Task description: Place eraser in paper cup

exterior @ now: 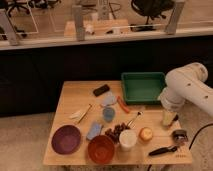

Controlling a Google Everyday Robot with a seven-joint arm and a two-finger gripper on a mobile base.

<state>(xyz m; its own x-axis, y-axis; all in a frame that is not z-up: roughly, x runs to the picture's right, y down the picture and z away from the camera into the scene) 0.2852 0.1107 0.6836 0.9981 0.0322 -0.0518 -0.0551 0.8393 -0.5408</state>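
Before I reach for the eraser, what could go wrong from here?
The gripper hangs over the right side of the table, far from the eraser; crossing over could clip the tray. The cup sits crowded between a bowl and an orange ball, so a drop may miss.

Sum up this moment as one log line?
eraser: on table, far side, ungrasped | paper cup: upright near front edge | gripper: above table's right edge, away from both
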